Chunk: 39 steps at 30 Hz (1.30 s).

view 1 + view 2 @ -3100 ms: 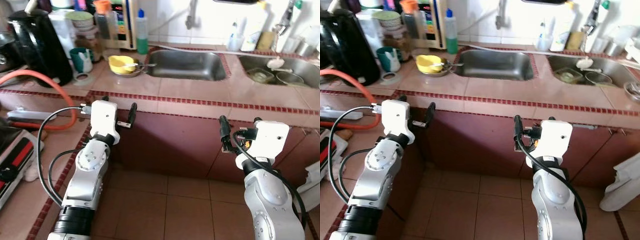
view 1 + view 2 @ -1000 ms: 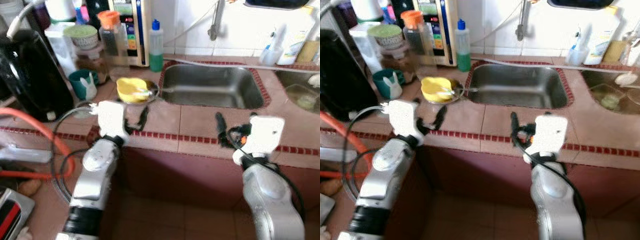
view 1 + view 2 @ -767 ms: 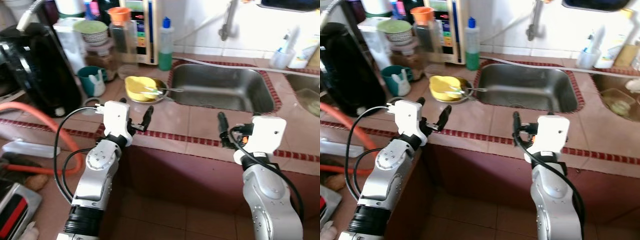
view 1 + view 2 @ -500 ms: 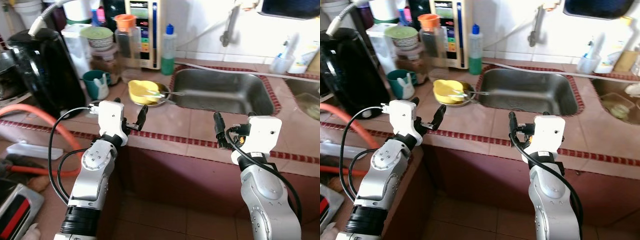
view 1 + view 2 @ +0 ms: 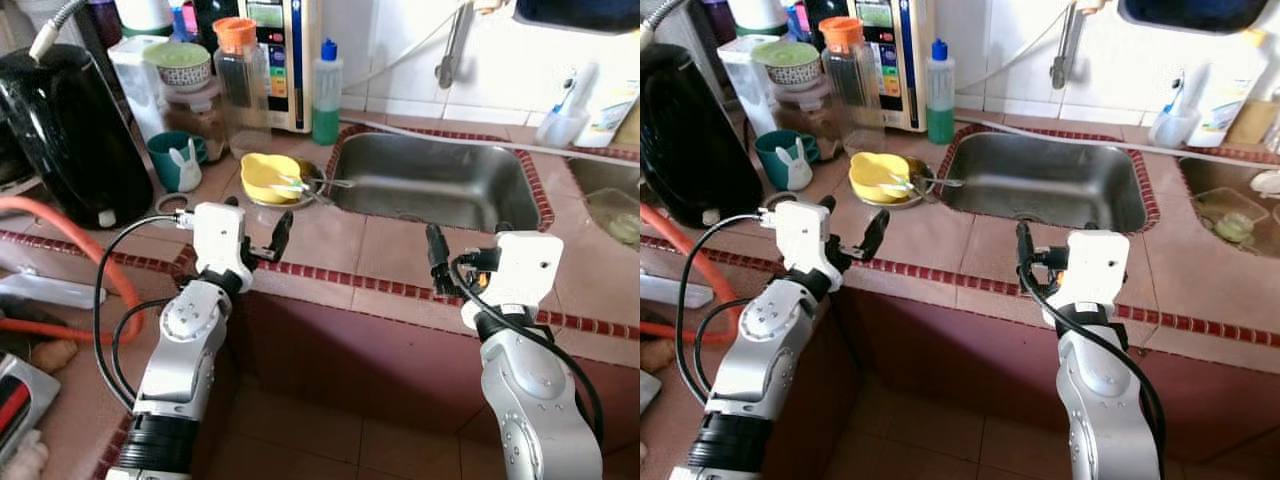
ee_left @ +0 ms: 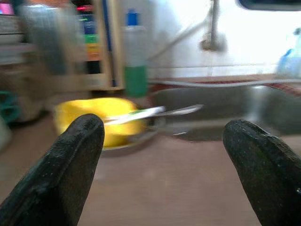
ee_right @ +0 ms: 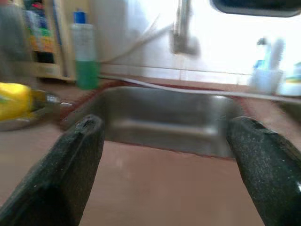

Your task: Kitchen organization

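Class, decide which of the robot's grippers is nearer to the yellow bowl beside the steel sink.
Left. The left gripper hovers open just in front of the yellow bowl; the right gripper, also open, faces the steel sink, farther away.

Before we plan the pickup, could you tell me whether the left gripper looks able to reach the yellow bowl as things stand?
Probably yes: the left gripper is open, facing the yellow bowl across bare counter.

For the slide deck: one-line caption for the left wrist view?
Left gripper, fingers open, faces a yellow bowl beside the sink.
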### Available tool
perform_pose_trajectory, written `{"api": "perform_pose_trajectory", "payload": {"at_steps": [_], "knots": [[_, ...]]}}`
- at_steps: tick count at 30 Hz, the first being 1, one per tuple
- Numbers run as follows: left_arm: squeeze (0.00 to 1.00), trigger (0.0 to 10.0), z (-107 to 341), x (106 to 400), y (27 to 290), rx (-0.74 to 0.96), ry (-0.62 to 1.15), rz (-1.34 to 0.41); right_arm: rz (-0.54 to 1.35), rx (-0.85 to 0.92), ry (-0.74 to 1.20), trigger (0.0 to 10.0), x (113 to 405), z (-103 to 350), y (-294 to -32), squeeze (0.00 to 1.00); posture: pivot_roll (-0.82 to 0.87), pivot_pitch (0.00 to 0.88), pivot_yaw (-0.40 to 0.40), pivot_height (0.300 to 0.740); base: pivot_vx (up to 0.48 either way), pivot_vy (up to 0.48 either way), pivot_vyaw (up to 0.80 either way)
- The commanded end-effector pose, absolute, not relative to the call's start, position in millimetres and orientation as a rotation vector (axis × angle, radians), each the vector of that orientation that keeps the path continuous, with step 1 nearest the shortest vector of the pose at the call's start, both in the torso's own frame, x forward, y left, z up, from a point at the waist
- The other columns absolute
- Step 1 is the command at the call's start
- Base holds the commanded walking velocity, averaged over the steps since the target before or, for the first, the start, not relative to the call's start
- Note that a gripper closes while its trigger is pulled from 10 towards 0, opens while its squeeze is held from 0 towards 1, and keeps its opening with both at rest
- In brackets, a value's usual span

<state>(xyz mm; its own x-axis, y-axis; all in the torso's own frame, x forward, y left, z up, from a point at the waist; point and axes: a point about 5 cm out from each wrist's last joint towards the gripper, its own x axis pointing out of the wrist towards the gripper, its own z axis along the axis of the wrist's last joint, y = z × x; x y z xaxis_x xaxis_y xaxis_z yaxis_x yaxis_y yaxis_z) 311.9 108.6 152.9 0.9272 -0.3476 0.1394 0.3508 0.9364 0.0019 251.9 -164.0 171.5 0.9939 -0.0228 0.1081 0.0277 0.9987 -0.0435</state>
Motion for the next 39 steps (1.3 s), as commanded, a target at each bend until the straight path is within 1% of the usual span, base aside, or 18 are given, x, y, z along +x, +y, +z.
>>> {"api": "perform_pose_trajectory", "payload": {"at_steps": [1,8,13,18,24,27,28,31,32,33,34,35,39], "knots": [[0.0,10.0,155,312,113,-0.013,-0.143,-0.355,-0.022,-0.036,-0.132,10.0,251,177,-162,0.0,0.04,0.006,0.019,0.74,0.0,-0.379,0.0],[0.0,10.0,154,312,114,-0.016,-0.139,-0.352,-0.022,-0.038,-0.128,10.0,250,177,-161,0.0,0.04,0.009,0.016,0.74,0.0,-0.321,0.0],[0.0,10.0,154,313,115,-0.041,-0.136,-0.334,-0.02,-0.039,-0.126,10.0,250,177,-162,0.0,0.04,0.009,0.015,0.74,0.0,0.0,0.0],[0.0,10.0,155,316,116,-0.008,-0.133,-0.296,-0.013,-0.046,-0.133,10.0,251,178,-160,0.0,0.04,0.007,0.011,0.74,0.0,0.0,0.0],[0.0,10.0,155,319,117,-0.015,-0.117,-0.276,-0.004,-0.028,-0.148,10.0,253,183,-158,0.0,0.05,0.006,0.01,0.74,0.0,0.0,0.0],[0.0,10.0,154,319,117,-0.047,-0.108,-0.275,-0.016,-0.026,-0.144,10.0,254,184,-159,0.0,0.05,0.006,0.009,0.74,0.0,0.0,0.0],[0.0,10.0,154,319,119,-0.028,-0.116,-0.259,-0.019,-0.049,-0.145,10.0,254,185,-160,0.0,0.05,0.007,0.009,0.74,0.0,0.0,0.0],[0.0,10.0,153,317,120,-0.061,-0.111,-0.261,-0.052,-0.084,-0.151,10.0,254,186,-160,0.0,0.05,0.006,0.008,0.74,0.0,0.0,0.0],[0.0,10.0,153,317,120,-0.04,-0.116,-0.262,-0.06,-0.086,-0.158,10.0,254,186,-161,0.0,0.05,0.006,0.008,0.74,0.0,0.0,0.0],[0.0,10.0,154,316,120,-0.014,-0.126,-0.253,-0.045,-0.016,-0.172,10.0,254,187,-159,0.0,0.05,0.007,0.008,0.74,0.0,0.0,0.0],[0.0,10.0,155,316,121,-0.017,-0.124,-0.245,-0.045,-0.005,-0.175,10.0,253,189,-158,0.0,0.05,0.006,0.008,0.74,0.0,0.0,0.0],[0.0,10.0,155,316,122,-0.027,-0.115,-0.241,-0.055,-0.027,-0.176,10.0,253,190,-159,0.0,0.04,0.006,0.009,0.74,0.0,0.0,0.0],[0.0,10.0,159,314,118,-0.018,-0.152,-0.284,-0.068,-0.017,-0.176,10.0,253,191,-159,0.0,0.04,0.006,0.007,0.74,0.0,0.0,0.0]]}}
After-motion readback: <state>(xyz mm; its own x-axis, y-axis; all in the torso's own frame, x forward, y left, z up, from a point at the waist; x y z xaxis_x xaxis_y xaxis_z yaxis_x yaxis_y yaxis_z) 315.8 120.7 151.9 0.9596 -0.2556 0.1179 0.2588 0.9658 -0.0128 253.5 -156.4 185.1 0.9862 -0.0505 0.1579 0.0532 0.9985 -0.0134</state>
